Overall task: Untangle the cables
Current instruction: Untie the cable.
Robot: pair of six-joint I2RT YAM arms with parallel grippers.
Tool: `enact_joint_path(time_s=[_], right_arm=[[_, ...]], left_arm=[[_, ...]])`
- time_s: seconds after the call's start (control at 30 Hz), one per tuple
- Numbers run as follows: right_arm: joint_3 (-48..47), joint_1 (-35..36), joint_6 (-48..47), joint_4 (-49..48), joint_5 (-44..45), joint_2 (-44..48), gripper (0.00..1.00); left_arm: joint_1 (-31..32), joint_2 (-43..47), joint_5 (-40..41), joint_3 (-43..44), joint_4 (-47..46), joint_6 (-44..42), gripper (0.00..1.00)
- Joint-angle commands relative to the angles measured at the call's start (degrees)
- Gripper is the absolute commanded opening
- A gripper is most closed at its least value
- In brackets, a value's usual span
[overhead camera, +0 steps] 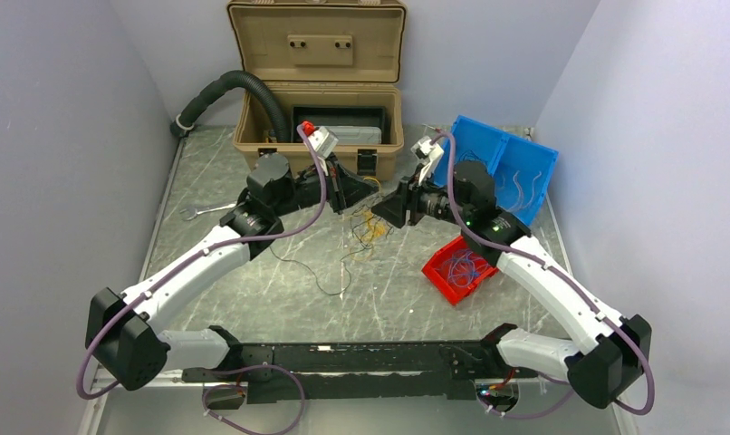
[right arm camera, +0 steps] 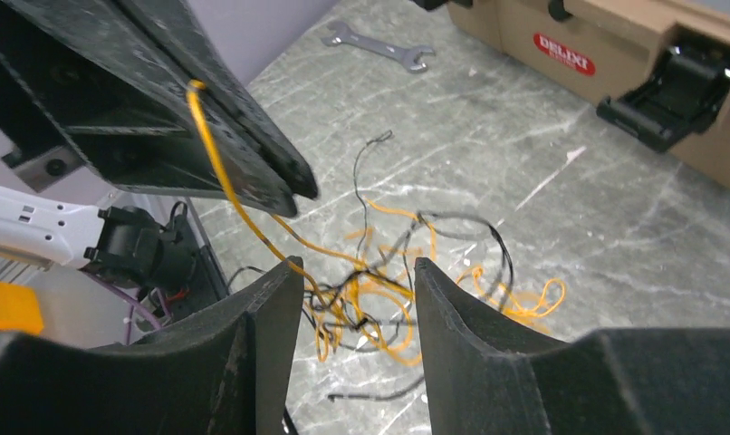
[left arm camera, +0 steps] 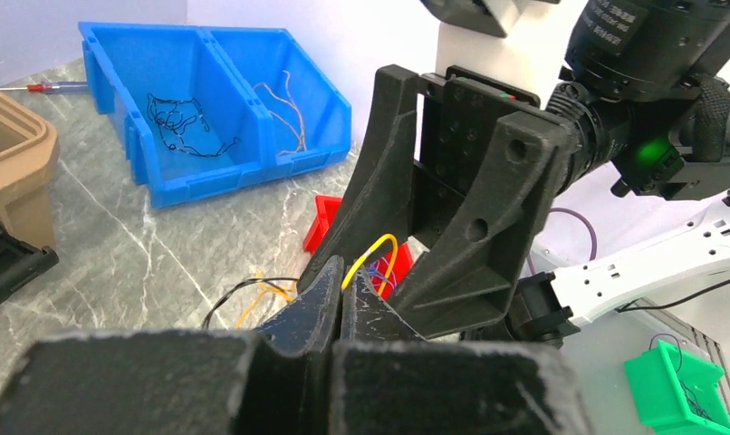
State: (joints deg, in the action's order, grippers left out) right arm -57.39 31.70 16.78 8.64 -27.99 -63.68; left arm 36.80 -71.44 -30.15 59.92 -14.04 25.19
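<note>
Above the tangled cables point(right arm camera: 379, 299), left pincer point(left arm camera: 341, 283) clamps one yellow wire point(left arm camera: 383, 238), right pincer point(right arm camera: 357, 272) stands open

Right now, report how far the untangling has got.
Done: black cables and pale orange cables lie sorted in the two compartments of the blue bin, and blue cables in the red bin. In hand: the left tool is shut on one yellow cable running up from the tangle; the right tool stands open beside it. Left: that yellow-orange and black tangle on the table.
</note>
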Motion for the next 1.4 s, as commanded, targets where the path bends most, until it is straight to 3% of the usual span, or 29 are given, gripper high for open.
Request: enact_joint_path(time_s=[0.0, 0.2, 0.37, 0.5, 0.6, 0.73, 0.8, 1.0, 1.37], right_arm=[[0.52, 2.52, -2.78, -9.49, 1.23, 0.3, 0.51], [5.94, 6.06, -2.08, -14.51, 3.46, -3.63, 0.49], [20.35, 6.79, 2.87, -24.56, 6.87, -6.01, 0.47], [28.98, 6.92, 6.8, -31.23, 8.61, -7.15, 0.48], [31.78, 6.84, 7.44, -31.0, 10.31, -5.26, 0.48], [31.19, 6.84, 6.1, -25.8, 14.2, -1.27, 0.32], [30.02, 6.86, 5.03, -24.02, 14.08, 0.62, 0.31], [23.73, 6.84, 0.55, -19.55, 13.36, 4.42, 0.63], [7.33, 6.71, -8.49, -13.32, 22.01, 2.51, 0.78]], left_arm=[[0.18, 0.99, -1.38, 3.1, -1.25, 0.82, 0.0], [0.11, 0.86, -0.39, 5.48, -0.32, 0.47, 0.0], [-0.77, 1.5, 6.29, 12.78, 8.37, -2.66, 0.0], [-6.32, 2.18, 10.0, 16.95, 12.58, -0.48, 0.0], [-11.79, 2.88, 8.82, 16.96, 12.27, 2.31, 0.0], [-14.43, 4.45, 9.76, 15.47, 13.1, 2.28, 0.0], [-14.47, 4.75, 7.56, 13.83, 11.04, 3.46, 0.0], [-14.41, 3.2, -1.8, 13.18, 7.71, 4.92, 0.0], [-12.64, 3.13, -9.48, 14.02, 12.65, 1.88, 0.0]])
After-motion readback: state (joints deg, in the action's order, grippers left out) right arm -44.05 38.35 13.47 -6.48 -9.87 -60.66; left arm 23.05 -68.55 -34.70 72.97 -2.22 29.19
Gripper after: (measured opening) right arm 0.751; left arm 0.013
